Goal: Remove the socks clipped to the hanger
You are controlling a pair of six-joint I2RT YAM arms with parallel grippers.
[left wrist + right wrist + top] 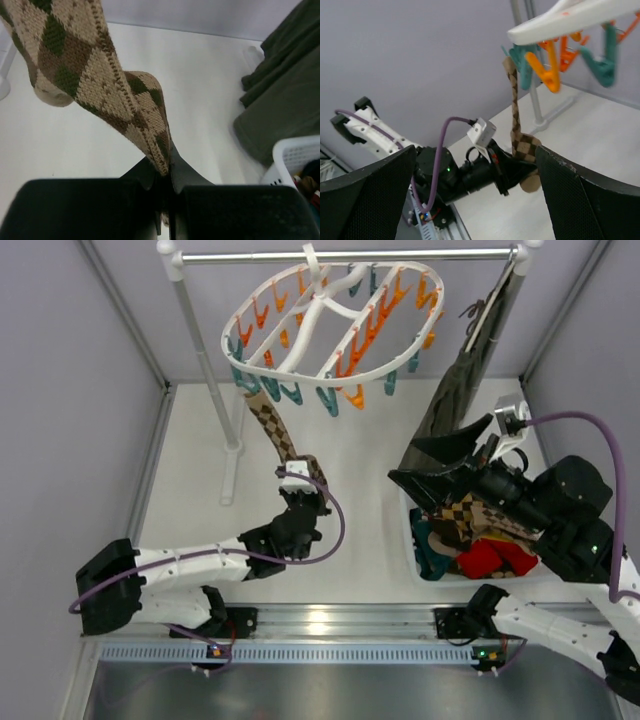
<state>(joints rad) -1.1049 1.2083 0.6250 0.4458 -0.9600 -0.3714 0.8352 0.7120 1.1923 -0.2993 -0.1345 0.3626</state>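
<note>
I am watching the left gripper (167,172) at the bottom centre of its own wrist view. Its jaws are pinching tight on the lower edge of the argyle sock (90,65), and the fabric is running up and away toward the upper left of that frame. In the overhead view this gripper is sitting left of centre above the white table (350,440). From there the sock is stretching as a slanted band to the lower left part of the hanger (555,21).

The right gripper (420,462) is hovering right of centre in the overhead view. Its black fingers are spread wide and holding nothing, and in its own wrist view they are filling the two lower corners. It is hanging over the left edge of the white basket (295,157), which is sitting at the lower right of the overhead view. Patterned socks (468,512), a red cloth (482,558) and a teal cloth (430,555) are lying inside.

Farther back, the right wrist view is showing the sock's top end at a teal clip (522,60) under the hanger's white rim, with an orange clip (545,75) just beside it. I cannot tell how firmly the clip is biting the cloth. The hanger is hanging tilted, left side lower, from the metal rail (340,255) running across the top of the overhead view. An olive garment (465,380) is draping down from the rail's right end — its lower part is reaching behind the right gripper.
</note>
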